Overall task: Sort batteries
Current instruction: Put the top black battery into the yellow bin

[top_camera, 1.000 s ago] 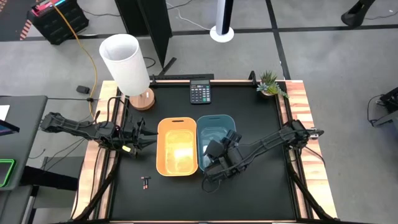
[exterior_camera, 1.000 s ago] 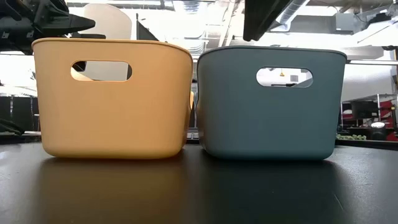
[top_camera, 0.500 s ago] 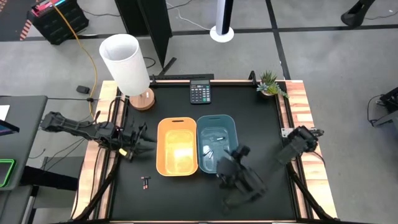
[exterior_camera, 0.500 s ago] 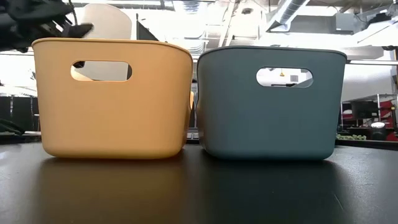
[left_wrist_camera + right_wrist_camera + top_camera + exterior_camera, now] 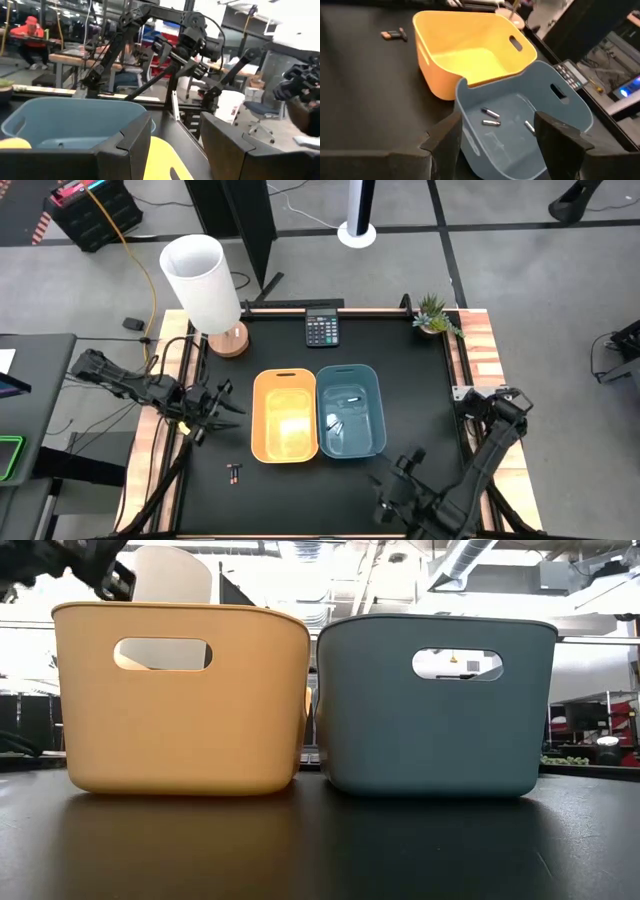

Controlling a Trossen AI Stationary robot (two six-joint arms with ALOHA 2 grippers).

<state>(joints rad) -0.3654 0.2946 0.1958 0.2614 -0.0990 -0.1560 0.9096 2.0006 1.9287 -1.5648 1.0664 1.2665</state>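
Observation:
Three dark batteries with reddish ends (image 5: pixel 233 473) lie on the black table near its front left; they also show in the right wrist view (image 5: pixel 395 34). Three silvery batteries (image 5: pixel 490 116) lie on the floor of the blue bin (image 5: pixel 372 430). The yellow bin (image 5: pixel 262 442) stands beside it on the left and looks empty. My left gripper (image 5: pixel 225 402) is open and empty, left of the yellow bin, and shows in the left wrist view (image 5: pixel 175 130) too. My right gripper (image 5: pixel 395 492) is open and empty near the table's front edge, right of the blue bin's near end.
A lamp with a white shade (image 5: pixel 203 280) stands at the far left corner. A calculator (image 5: pixel 321 330) lies at the far edge and a small plant (image 5: pixel 435 315) at the far right corner. Bare black table lies right of the bins.
My right gripper has drawn back from over the blue bin toward the table's near edge, and the silvery batteries in the bin now show. My left gripper has drawn back a little toward the table's left edge, away from the yellow bin.

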